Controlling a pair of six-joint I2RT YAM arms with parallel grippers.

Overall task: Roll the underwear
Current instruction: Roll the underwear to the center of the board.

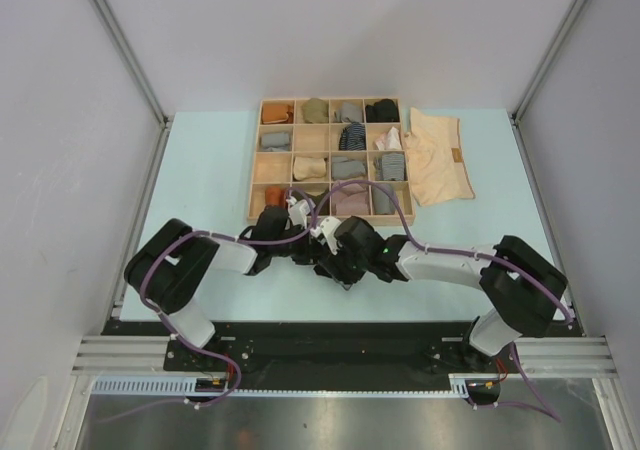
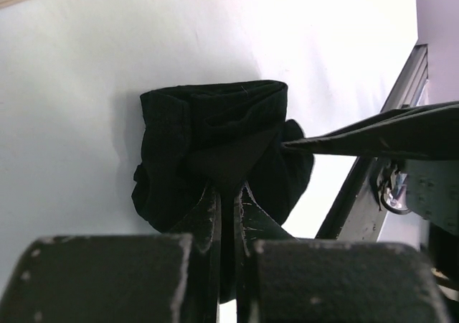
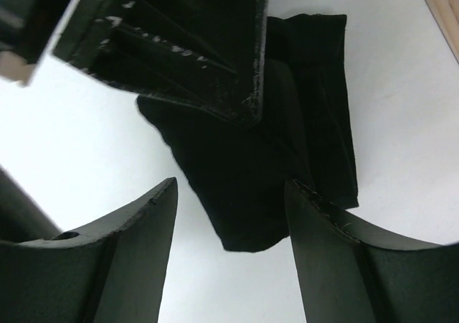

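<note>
Plainly the black pair [image 2: 208, 122] is the underwear being rolled. It lies on the table [image 1: 200, 190] just in front of the arms as a thick, half-made bundle, with a ribbed band curled across its top and a loose flap hanging below. The left gripper [image 2: 228, 191] is closed tight on the flap's near fold, pinching cloth between its fingers. The right gripper [image 3: 231, 186] stands wide and holds nothing, with one finger on each side of the bundle's free end. Whether either finger touches the cloth I cannot tell.

I judge the roll unfinished. The next move calls for the right jaws to close on the loose end and turn it over while the left pins the fold — soft knit slumps and unrolls easily.

Beyond, the wooden tray [image 1: 252, 170] of square compartments holds small cloth bundles, and the orange pair [image 1: 277, 113] sits bunched in its far-left corner cell. Right of the tray the cream pair [image 1: 440, 155] lies flat on the table — rumpled and not yet rolled.
</note>
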